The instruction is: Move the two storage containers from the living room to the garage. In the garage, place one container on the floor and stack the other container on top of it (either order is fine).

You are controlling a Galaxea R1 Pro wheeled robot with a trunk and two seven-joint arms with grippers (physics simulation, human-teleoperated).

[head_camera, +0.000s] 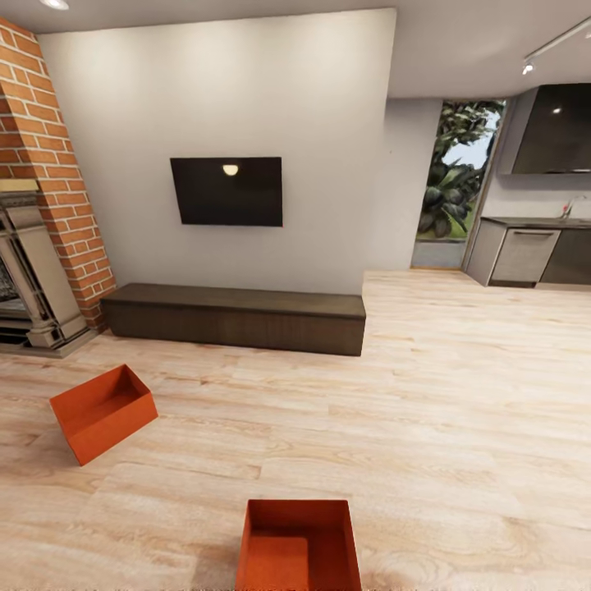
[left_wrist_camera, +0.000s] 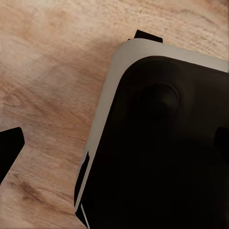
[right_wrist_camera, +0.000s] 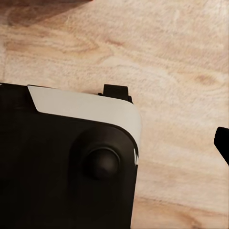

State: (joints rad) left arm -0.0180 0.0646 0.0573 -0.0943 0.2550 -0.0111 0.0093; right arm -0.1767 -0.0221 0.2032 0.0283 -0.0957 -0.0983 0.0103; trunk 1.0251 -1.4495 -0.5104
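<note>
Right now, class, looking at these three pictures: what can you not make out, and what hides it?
- Near storage container: its front end is cut off by the head view's lower edge.
- Far storage container: its inner floor is partly hidden by its own tilted wall.
- Fireplace: cut off by the left edge.
- Both pincers: wrist views show dark fingertip slivers; the robot's base fills much of each picture, so open or shut is unclear.

This is a home, an open-plan living room point(head_camera: 460, 394) running into a kitchen. A brick fireplace point(head_camera: 41, 205) stands at the left edge of the head view, a wall TV point(head_camera: 227, 191) hangs at centre above a long low dark bench point(head_camera: 238, 316), and light wood planks cover the ground. At the upper right, grey kitchen cabinets point(head_camera: 525, 254) and a dark countertop point(head_camera: 533, 222) sit beside a tall window point(head_camera: 455, 172) showing green leaves.
</note>
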